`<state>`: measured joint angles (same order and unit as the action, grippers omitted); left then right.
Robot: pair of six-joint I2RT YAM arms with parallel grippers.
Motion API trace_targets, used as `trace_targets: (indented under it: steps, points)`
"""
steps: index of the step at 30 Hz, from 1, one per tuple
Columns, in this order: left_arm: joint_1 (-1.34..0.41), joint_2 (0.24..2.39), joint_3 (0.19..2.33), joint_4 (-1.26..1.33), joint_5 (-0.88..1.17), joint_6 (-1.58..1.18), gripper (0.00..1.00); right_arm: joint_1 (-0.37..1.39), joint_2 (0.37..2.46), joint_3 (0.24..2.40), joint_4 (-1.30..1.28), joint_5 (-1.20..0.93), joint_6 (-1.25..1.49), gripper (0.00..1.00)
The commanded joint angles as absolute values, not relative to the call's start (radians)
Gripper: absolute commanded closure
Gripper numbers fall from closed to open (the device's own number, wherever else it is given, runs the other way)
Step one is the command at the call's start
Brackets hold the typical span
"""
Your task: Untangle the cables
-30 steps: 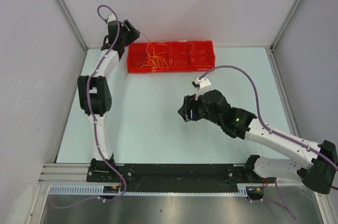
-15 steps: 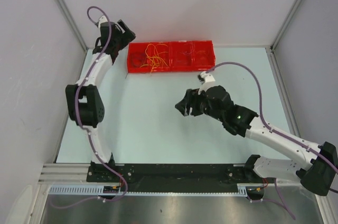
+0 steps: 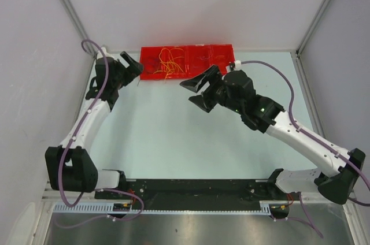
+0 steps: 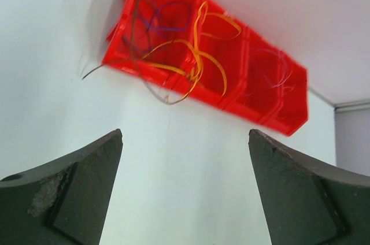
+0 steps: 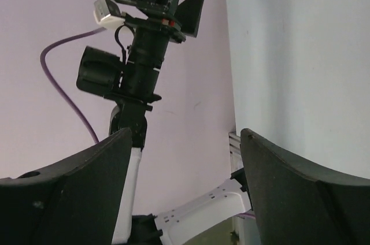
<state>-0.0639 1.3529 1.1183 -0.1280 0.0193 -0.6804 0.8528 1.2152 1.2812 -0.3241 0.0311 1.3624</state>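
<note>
At the left of the overhead view, the left gripper (image 3: 134, 66) sat near the left wall and just beside the left end of the red tray (image 3: 222, 74). Its jaws were spread wide with nothing between them. The tray lay at upper centre, along the table's (image 3: 167, 141) far edge and close to the back wall.

The cables (image 4: 197, 54) lay in a loose tangle of orange, yellow and darker loops, mostly in the tray's left half. A few strands curled over the near wall, and one thin end reached out past the tray's left corner.

Right of centre, the right gripper (image 3: 187, 92) hung near the tray's front edge, apart from it, jaws wide and empty. Bare table stretched from both grippers to the near edge.
</note>
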Motion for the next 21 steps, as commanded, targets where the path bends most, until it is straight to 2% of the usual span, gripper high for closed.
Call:
trace_targets:
  steps: [1, 6, 11, 19, 21]
  points:
    - [-0.058, 1.240, 1.028, -0.172, 0.023, -0.595, 0.05, 0.865, 1.258, 1.290, -0.288, 0.037, 1.476, 0.20]
    - [-0.049, 1.119, 0.896, -0.264, 0.018, -0.554, 0.04, 0.856, 1.324, 1.292, -0.226, 0.005, 1.525, 0.20]
    - [-0.049, 0.968, 0.828, -0.355, 0.113, -0.528, 0.04, 0.874, 1.382, 1.305, -0.187, -0.031, 1.508, 0.19]
    - [-0.049, 0.870, 0.920, -0.696, 0.132, -0.328, 0.03, 0.798, 1.543, 1.305, -0.186, -0.072, 1.192, 0.26]
    - [-0.049, 0.838, 0.888, -0.701, 0.144, -0.295, 0.03, 0.776, 1.569, 1.305, -0.186, -0.074, 1.108, 0.26]
